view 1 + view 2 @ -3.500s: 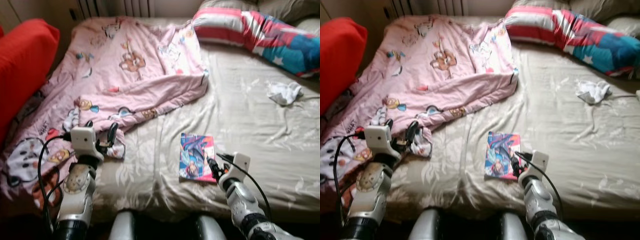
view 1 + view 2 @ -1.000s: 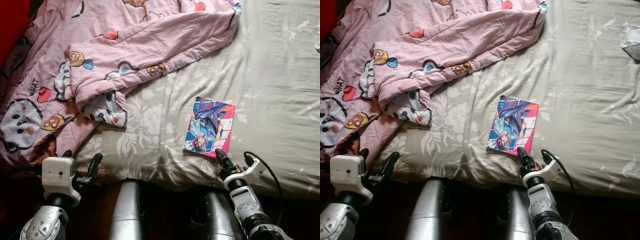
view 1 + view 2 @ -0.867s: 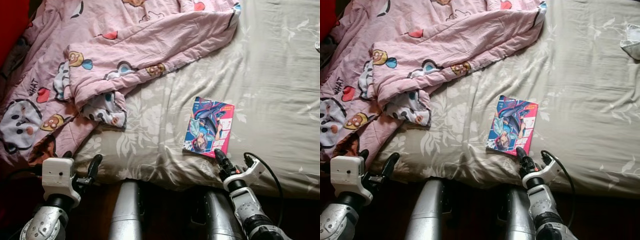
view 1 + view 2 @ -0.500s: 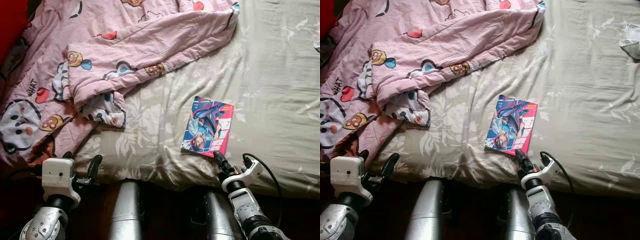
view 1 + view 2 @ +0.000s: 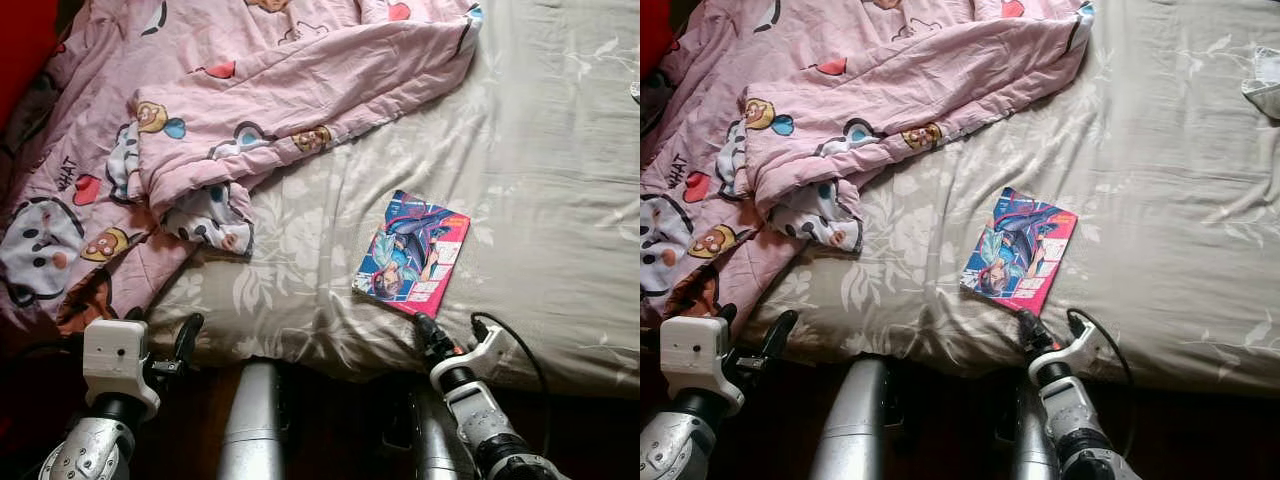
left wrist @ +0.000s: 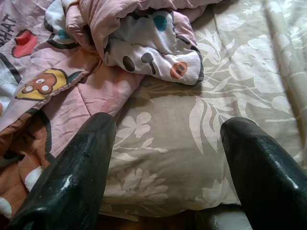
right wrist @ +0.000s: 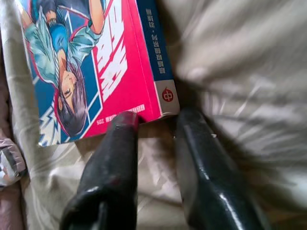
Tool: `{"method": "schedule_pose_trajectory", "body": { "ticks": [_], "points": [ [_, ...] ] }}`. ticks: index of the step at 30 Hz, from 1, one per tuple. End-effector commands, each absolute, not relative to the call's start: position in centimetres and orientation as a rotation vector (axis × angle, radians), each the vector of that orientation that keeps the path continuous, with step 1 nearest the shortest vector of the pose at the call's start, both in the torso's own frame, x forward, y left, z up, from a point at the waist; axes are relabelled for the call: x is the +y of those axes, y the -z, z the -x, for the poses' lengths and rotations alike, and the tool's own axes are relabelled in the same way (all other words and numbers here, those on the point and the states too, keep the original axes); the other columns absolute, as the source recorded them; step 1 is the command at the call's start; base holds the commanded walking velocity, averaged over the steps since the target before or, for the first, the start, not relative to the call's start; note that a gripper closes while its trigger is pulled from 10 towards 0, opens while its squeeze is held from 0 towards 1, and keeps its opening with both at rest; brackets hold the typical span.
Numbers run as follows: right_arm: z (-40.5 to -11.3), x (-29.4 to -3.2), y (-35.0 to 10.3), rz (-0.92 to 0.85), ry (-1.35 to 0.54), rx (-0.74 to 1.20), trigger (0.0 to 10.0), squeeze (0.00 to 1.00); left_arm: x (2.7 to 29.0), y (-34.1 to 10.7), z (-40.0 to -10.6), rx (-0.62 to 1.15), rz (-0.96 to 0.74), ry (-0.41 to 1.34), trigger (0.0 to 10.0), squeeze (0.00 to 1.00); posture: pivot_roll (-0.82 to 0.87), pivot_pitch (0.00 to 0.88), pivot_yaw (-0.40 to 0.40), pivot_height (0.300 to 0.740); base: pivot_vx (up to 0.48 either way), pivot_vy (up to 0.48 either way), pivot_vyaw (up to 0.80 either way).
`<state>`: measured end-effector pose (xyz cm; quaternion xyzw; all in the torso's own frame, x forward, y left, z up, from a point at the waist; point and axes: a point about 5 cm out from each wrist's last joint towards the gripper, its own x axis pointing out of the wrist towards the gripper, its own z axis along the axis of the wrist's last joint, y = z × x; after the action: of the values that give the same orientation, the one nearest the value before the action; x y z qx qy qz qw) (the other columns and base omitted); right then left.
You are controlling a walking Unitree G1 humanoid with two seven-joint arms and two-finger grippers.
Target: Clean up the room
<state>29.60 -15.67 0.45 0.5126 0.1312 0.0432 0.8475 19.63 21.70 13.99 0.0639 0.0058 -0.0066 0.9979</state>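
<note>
Beige floral bed sheet (image 5: 560,180) was seen across the head views, with a pink cartoon duvet (image 5: 250,110) crumpled over the robot's left part of the bed. A comic book (image 5: 412,252) lay flat on the sheet near the front edge, well apart from the duvet. The right gripper (image 5: 432,335) was placed just below the book's near corner, low at the mattress edge. The left gripper (image 5: 165,345) was held idle at the front edge, below the duvet's hanging fold.

Left wrist view: both black fingers (image 6: 72,177) were spread wide, nothing between them; sheet and duvet fold were seen beyond.

Right wrist view: the fingers (image 7: 115,163) were parted by a narrow gap, released, gripping nothing. One fingertip was seen touching or just under the book's (image 7: 96,62) near edge, the other beside the spine corner on the sheet.

Step judged: approach to pick up the book, grasp not yet made. Next move was judged to call for one finger being slid under the cover edge and the other over it, then closing. The thin flat book on soft bedding could be pushed away instead of gripped.
</note>
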Motion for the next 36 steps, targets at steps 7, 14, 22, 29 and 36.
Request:
{"method": "schedule_pose_trajectory", "body": {
  "ticks": [7,14,22,29,36],
  "points": [
    [-27.8,-15.5,1.3,-1.1,-0.063,0.352,0.0,0.0,22.1,-13.4,-19.0,0.043,-0.139,-0.003,10.0,0.0,0.3,0.548,0.084,0.632,0.0,0.0,0.0],
    [-27.8,-15.6,1.3,-1.094,-0.054,0.348,0.0,0.0,22.2,-13.4,-19.0,0.045,-0.141,-0.005,10.0,0.0,0.3,0.548,0.087,0.632,0.0,0.0,0.0],
    [-29.2,-16.3,-0.1,-1.026,-0.019,0.262,0.0,0.0,22.3,-12.9,-19.5,0.048,-0.139,-0.01,10.0,0.0,0.28,0.523,0.078,0.632,0.0,0.0,0.0],
    [-30.3,-17.1,-1.6,-0.847,0.001,0.163,0.0,0.0,22.2,-11.4,-20.9,0.053,-0.122,-0.021,10.0,0.0,0.23,0.456,0.051,0.632,0.0,0.0,0.0],
    [-30.1,-17.8,-2.9,-0.715,-0.021,0.038,10.0,0.0,22.0,-8.9,-22.8,0.071,-0.083,-0.041,10.0,0.0,0.16,0.335,0.008,0.632,0.0,0.0,0.0]
  ]
}}
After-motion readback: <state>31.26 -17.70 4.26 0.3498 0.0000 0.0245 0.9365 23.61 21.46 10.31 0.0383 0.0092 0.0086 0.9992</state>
